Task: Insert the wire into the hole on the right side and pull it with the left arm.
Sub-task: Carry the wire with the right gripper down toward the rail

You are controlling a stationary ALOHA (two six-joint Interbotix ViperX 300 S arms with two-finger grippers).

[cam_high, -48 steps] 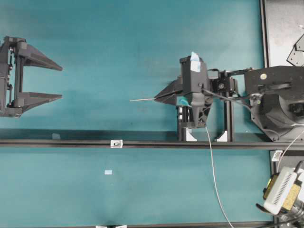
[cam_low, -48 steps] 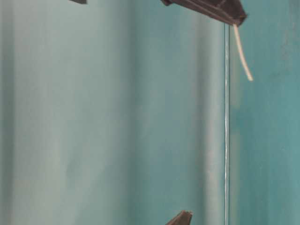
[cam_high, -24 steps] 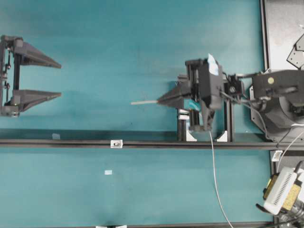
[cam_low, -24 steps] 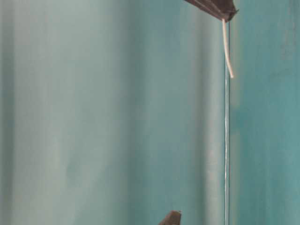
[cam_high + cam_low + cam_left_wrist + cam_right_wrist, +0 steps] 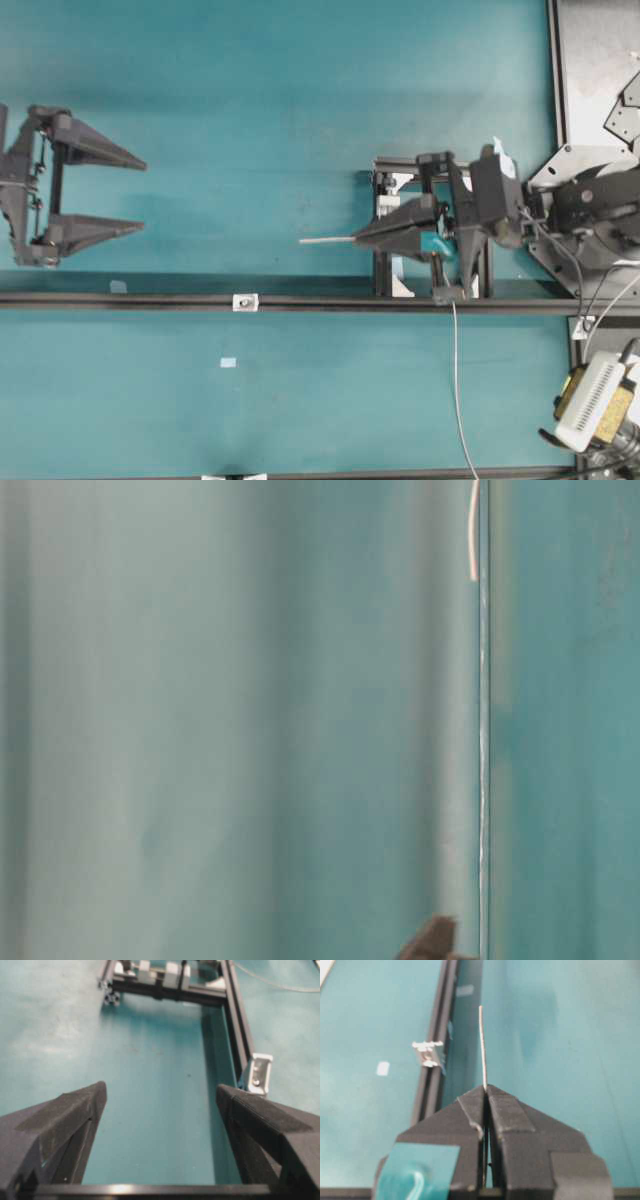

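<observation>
Now my right hand (image 5: 354, 238) pinches the wire (image 5: 325, 240), tip jutting over mid-tabletop, off the rail block's hole (image 5: 244, 301). My left hand (image 5: 142, 195) waits wide near the left edge. Misaligned, the thin tip could bend.

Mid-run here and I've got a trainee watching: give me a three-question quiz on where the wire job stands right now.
1. True or false: the right gripper is shut on the wire.
2. The left gripper is: A) open and holding nothing, B) closed on the wire, C) gripping the black rail.
3. Fill in: in the overhead view, the wire's free tip points toward the ____ side of the picture.

Key:
1. True; the tip sticks out past the closed fingertips.
2. A.
3. Left; it has not reached the small white block on the rail.
</observation>
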